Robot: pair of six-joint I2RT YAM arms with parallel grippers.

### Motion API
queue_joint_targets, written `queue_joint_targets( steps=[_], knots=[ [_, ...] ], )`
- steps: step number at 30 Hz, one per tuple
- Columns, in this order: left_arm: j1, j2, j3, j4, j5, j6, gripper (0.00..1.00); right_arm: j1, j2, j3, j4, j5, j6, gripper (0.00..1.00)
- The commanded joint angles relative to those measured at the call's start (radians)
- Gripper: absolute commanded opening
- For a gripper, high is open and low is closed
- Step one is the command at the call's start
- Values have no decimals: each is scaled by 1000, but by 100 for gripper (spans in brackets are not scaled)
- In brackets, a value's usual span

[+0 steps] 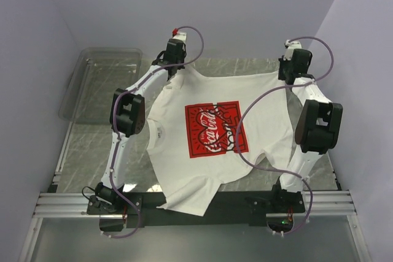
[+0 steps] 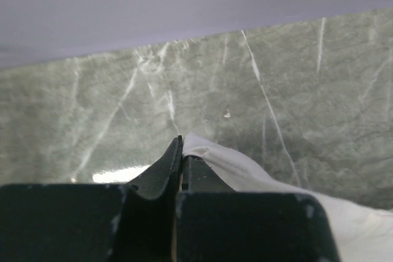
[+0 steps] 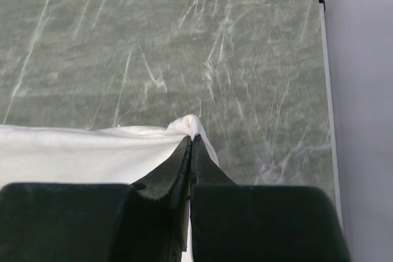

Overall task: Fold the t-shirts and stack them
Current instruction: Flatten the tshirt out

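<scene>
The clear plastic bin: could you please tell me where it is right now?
In the top view, the clear plastic bin sits at the far left corner of the table, just left of the left gripper that pinches the t-shirt.

Robot lab cell: plain lilac walls [image 1: 215, 4], marble-look table [image 1: 92, 145], aluminium rail mount [image 1: 61, 204].

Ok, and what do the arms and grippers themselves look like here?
Left arm and right arm: white links with bulky black joint housings. A pale lilac cable loops loosely along each; the left one ends at a red plug. The left gripper and right gripper have matte black fingers tapering to thin tips.
</scene>
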Motion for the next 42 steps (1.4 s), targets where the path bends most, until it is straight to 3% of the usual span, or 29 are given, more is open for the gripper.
queue_joint_targets(
  steps=[1,14,15,16,17,19,20,25,28,29,31,32,34,38,42],
  knots=[
    [0,0,41,88,-59,110,1,4,40,89,18,41,20,0],
    [-8,52,136,211,-158,187,1,34,143,262,-36,63,23,0],
    [-6,54,145,215,-151,181,2,40,150,300,-49,66,25,6],
    [-8,58,153,219,-146,175,11,42,154,316,-73,68,32,13],
    [-8,55,160,217,-145,164,23,43,149,327,-85,66,36,32],
    [-6,46,170,193,-137,146,59,43,122,310,-108,23,23,51],
    [-8,25,177,150,-120,108,63,45,64,252,-105,8,11,63],
    [-9,-197,96,39,-28,-14,73,40,-162,36,-218,-150,-168,73],
    [-9,-402,-45,-76,73,-130,70,14,-309,-79,-453,-280,-377,73],
    [-9,-466,-191,-79,99,-167,70,2,-389,-154,-505,-337,-430,73],
    [-9,-657,-363,-53,163,-242,78,-21,-475,-237,-690,-392,-652,73],
    [-9,-714,-522,-44,171,-264,79,-44,-556,-324,-723,-381,-700,73],
    [-8,-858,-655,-45,178,-311,83,-64,-644,-415,-791,-362,-807,73],
    [0,-1018,-934,-89,222,-374,92,-79,-846,-616,-836,-328,-888,74],
    [-3,-1166,-1175,-127,308,-559,86,-56,-873,-718,-765,-292,-867,73]
  ],
)
